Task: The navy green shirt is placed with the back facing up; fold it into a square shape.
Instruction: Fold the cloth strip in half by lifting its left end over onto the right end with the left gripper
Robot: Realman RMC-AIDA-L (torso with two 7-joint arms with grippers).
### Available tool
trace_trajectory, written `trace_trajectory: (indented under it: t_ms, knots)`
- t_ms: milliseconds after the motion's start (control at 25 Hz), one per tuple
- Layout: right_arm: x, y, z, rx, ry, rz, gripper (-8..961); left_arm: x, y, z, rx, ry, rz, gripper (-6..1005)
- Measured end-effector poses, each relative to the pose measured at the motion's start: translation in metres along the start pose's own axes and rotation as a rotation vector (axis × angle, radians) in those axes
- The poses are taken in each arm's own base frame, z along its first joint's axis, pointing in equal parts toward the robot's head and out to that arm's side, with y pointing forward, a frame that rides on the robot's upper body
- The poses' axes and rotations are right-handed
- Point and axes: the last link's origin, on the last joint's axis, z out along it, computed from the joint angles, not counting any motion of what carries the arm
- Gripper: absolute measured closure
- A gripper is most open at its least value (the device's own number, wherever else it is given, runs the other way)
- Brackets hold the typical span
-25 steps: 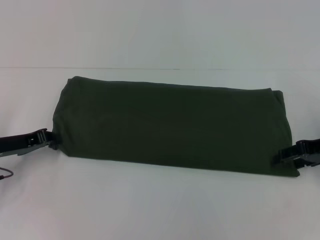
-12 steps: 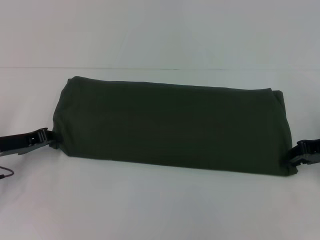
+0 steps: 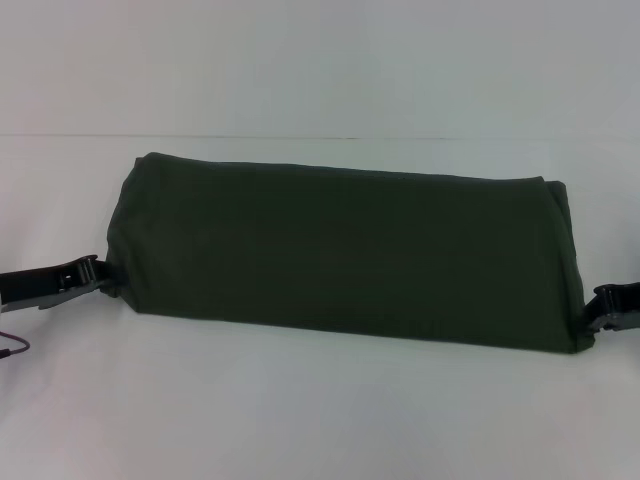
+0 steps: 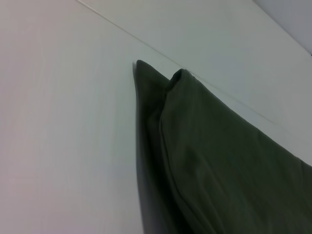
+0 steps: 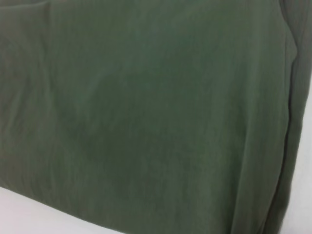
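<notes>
1. Navy green shirt [image 3: 345, 255] lies across the middle of the head view on the white table [image 3: 300, 420]. It is already a long band running from centre-left to lower right, plain side up, no lettering showing. Judgement: the lengthwise folds are done; the band still wants folding across to make a square.

2. Left gripper [image 3: 92, 276] sits low at the left edge of the frame, tip touching the band's near-left corner. Fingers look closed together at the cloth edge; whether they pinch fabric cannot be told.

3. Right gripper [image 3: 605, 308] is at the right edge, just beside the near-right corner. Mostly cut off by the frame, so finger state cannot be told.

4. Left wrist view shows the end of the band with layered edges stacked, a doubled fold.

5. Right wrist view is filled with flat cloth, a seam down one side.

6. Judgement: one gripper at each short end suits dragging the whole band.
</notes>
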Motion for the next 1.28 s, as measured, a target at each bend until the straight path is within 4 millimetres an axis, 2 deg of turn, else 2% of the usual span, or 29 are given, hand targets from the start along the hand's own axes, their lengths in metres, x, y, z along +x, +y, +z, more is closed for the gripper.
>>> trace_trajectory:
  t_ms: [480, 720, 1000, 1280]
  knots:
    - [0.005, -0.007, -0.008, 0.001, 0.023, -0.009, 950, 0.001, 0.002, -0.006, -0.036, -0.027, -0.014, 986]
    - [0.016, -0.013, -0.016, -0.027, 0.065, -0.016, 945, -0.001, 0.004, -0.017, -0.088, -0.077, -0.037, 987]
    - [0.027, -0.019, -0.019, -0.045, 0.096, -0.019, 926, -0.009, 0.004, -0.021, -0.096, -0.134, -0.043, 986]
    - [0.044, -0.02, -0.023, -0.089, 0.165, -0.058, 907, -0.019, 0.007, -0.042, -0.177, -0.21, -0.065, 987]
